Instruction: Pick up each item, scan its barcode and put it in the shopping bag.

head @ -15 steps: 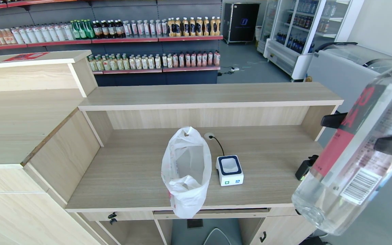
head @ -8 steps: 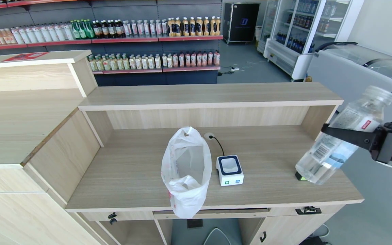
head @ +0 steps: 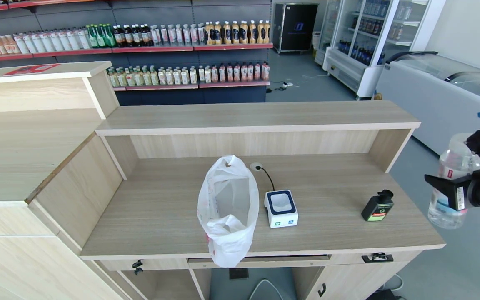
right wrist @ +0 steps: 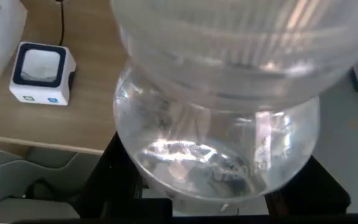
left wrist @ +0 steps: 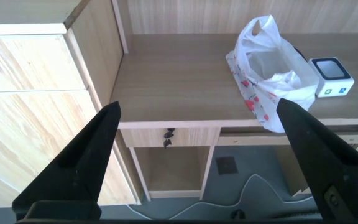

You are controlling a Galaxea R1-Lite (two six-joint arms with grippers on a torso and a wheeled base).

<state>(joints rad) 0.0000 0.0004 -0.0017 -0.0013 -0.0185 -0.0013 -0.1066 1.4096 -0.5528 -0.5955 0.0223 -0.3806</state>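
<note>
On the counter [head: 331, 237], bag [head: 227, 208] lies left of scanner [head: 281, 208], small bottle [head: 377, 206] right.

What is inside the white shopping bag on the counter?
The open shopping bag shows only its own plastic walls inside. Its crumpled front fold covers the bottom, so I cannot tell what lies there.

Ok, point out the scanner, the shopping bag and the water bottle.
scanner [head: 281, 203], head view, on its dark scan window.
shopping bag [head: 226, 235], head view, on its white front wall.
water bottle [head: 442, 214], head view, on its clear lower body.
</note>
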